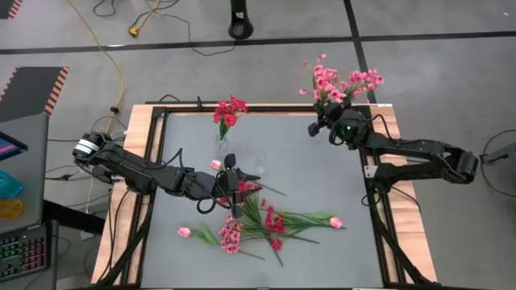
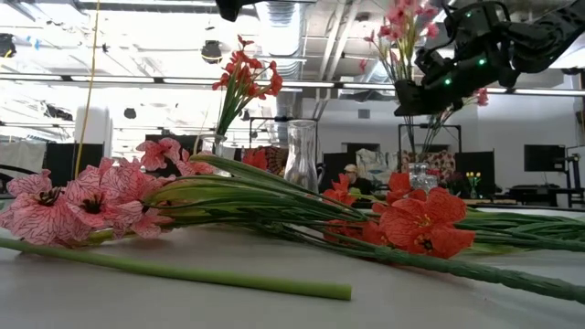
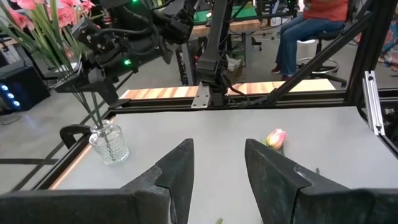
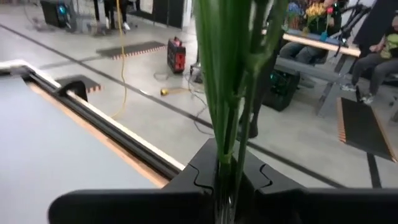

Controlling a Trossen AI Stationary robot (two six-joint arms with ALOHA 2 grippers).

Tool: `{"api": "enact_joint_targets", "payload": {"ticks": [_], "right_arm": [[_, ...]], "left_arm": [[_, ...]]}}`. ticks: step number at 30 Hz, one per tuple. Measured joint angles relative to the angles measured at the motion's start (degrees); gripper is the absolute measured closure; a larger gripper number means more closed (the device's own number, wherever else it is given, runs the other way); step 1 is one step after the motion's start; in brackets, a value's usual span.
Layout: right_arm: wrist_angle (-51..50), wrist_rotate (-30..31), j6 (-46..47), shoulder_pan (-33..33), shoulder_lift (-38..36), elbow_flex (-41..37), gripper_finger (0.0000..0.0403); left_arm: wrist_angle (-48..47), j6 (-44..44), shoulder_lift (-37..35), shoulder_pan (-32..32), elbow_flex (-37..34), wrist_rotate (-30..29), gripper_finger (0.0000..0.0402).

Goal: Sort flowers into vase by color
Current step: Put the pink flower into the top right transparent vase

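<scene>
- As seen from above, red flowers [image 1: 230, 110] and pink sprays [image 1: 343, 83] stand in vases; more sprigs [image 1: 266, 221] lie on the table [image 1: 322, 177] (unsorted).
- Left wrist view: left pincer [image 3: 217, 168] parted, empty.
- Right wrist view: right pincer [image 4: 227, 180] narrowly around green stems [image 4: 233, 81].

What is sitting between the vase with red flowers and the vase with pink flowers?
In the low view, an empty clear glass vase stands between the red flowers' vase and the pink flowers' vase. From above it sits nearer the middle of the table.

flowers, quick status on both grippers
Right gripper at pink sprays in the far-right vase, fingers around stems. Left gripper open, empty, mid-table. Loose flowers unsorted.
</scene>
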Motion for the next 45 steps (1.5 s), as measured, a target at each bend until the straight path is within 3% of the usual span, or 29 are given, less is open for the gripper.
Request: {"api": "enact_joint_targets", "payload": {"ticks": [10,22,27,36,41,45], "right_arm": [[-5.32,-0.05,-0.07,-0.33,0.0,0.0,0.0342],[-7.61,1.94,6.51,-0.31,-0.02,0.03,0.0216],[-20.75,1.98,10.2,-0.31,-0.02,4.37,0.0194],[-44.98,1.5,10.6,-0.15,-0.02,15.21,0.02],[-52.59,1.44,12.53,-0.13,-0.02,19.84,0.0204],[-52.94,1.44,13.08,-0.15,-0.02,22.18,0.0204]], "left_arm": [[-0.02,-0.08,0.0,0.0,0.0,0.0,0.027],[-0.02,-0.71,0.0,0.0,0.0,0.0,0.027],[-0.02,-0.71,0.0,0.0,0.0,0.0,0.027],[-0.04,-0.71,0.0,0.0,0.0,0.0,0.027],[-0.08,-0.71,0.0,0.0,0.0,0.0,0.027],[-0.08,-0.71,0.0,0.0,0.0,0.0,0.027]]}}
